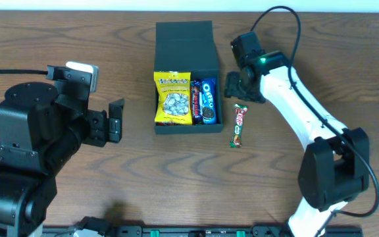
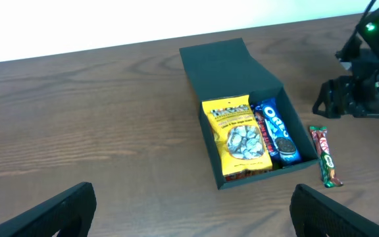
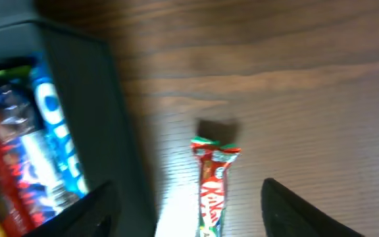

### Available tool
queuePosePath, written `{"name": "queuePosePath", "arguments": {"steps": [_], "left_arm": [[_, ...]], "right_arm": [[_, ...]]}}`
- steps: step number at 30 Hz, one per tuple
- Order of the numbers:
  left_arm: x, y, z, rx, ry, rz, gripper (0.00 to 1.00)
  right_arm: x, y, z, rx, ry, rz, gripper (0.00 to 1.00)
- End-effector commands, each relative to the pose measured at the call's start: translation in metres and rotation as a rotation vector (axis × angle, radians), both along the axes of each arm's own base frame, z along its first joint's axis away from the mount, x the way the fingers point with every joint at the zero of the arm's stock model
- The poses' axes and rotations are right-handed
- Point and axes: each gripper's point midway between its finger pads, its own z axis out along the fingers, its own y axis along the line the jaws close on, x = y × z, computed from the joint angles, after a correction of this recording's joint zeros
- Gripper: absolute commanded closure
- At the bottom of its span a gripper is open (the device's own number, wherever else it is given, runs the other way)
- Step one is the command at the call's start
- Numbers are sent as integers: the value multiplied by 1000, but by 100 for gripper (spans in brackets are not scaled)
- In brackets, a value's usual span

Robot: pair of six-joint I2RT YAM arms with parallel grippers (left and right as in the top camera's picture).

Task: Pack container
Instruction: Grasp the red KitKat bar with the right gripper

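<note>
1. Far to the left of the matte dark charcoal-teal cardboard container (image 1: 186, 33), the left gripper (image 1: 116, 120) hangs with its jaws spread wide and nothing between them. It is well clear of any trouble.
2. The container sits mid-table with its flap lid folded back. Packed inside, left to right, are a yellow crinkly snack bag (image 1: 172, 99), a slim dark-red wrapped bar (image 1: 195, 102) and a blue Oreo sleeve (image 1: 208, 100). They fill the width, so I judge another item may ride on top and foul the lid.
3. Just right of the container's right wall lies a flat red chocolate bar with green wrapper ends (image 1: 240, 126), not yet packed.
4. The right gripper (image 1: 235, 85) hovers beside that same wall, jaws apart and empty. The risk is that the inner finger clips the wall on the way down and shoves the container. The bar is also thin and low, so the pads could skate over it or push it away.
5. Views:
   - The overhead gives the full layout and both arms, but hides the right gripper's gap.
   - The right wrist, though blurred, shows the bar (image 3: 212, 187) between its open fingers (image 3: 97, 210), close to the container wall (image 3: 120, 131).
   - The left wrist also shows the lid (image 2: 219, 62) lying back.
</note>
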Motion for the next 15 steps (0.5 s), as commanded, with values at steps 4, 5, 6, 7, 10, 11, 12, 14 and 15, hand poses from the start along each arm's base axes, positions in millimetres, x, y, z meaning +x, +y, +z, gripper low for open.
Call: {"name": "queuePosePath", "arguments": {"steps": [4,5,6,7,10,11,12,14,15], "left_arm": [[-1,1,5,-12,-12,9,5],[-1,1,5,-12,-12,9,5],[-1,1,5,-12,-12,9,5],[-1,1,5,-12,-12,9,5],[-1,1,5,-12,-13,9,5],[-1,1,5,-12,-13,9,5],[-1,1,5,-12,-12,9,5],[-1,1,5,-12,-12,9,5],[-1,1,5,-12,-12,9,5]], "right_arm": [[-29,-15,-36,-34,70,-43,38],[-31,-15,-41,-32,76,-45,39],[-36,-15,-47,-27,87,-47,39],[-38,-14,-51,-20,95,-45,39],[-43,-14,-63,-12,98,-43,40],[-44,-13,-67,-4,98,-41,41],[-45,-12,-70,5,97,-40,42],[-47,-10,-78,22,90,-37,42],[-47,-10,-81,28,87,-36,42]]}}
